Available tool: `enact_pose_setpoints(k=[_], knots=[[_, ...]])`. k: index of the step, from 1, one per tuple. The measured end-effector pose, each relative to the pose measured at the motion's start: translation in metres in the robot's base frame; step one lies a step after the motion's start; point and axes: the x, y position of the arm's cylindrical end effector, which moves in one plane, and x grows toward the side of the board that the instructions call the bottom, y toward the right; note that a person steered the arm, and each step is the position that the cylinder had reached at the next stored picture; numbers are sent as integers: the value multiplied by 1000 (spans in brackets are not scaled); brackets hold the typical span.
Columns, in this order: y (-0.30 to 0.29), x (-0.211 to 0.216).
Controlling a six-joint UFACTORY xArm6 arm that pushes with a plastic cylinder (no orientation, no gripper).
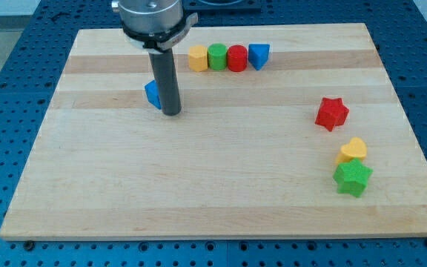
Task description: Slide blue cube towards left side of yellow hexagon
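Board [221, 185]: pale wooden table top, filling most of the view, resting on a blue perforated surface [6, 96].
Blue cube [152, 93]: upper left part of the board, left of every other block; only its left portion shows, the rest hidden behind the rod.
My tip [171, 113]: lower end of the dark straight rod, down at the board just right of the blue cube and a little below it, right against the cube; whether they actually touch cannot be told. The rod is a plain pusher with nothing that opens or closes, and it holds nothing.
Yellow hexagon [198, 57]: near the view's top, left end of a tight row of four blocks; up and to the right of the blue cube, apart from it.
Green block [217, 56]: rounded shape, touching the yellow hexagon's right side.
Red block [236, 58]: rounded shape, next in the row, touching the green block.
Blue triangular block [259, 55]: right end of the row, against the red block.
Red star [332, 113]: right part of the board, alone, well apart from the row.
Yellow heart [353, 150]: below the red star, towards the view's right.
Green star [352, 178]: just below the yellow heart, touching or nearly touching it.
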Motion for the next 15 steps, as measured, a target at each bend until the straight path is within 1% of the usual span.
enact_pose_setpoints(k=[1, 2, 5, 10, 15], knots=[[-22, 9], [-25, 3], [-25, -46], [-30, -80], [-30, -99]])
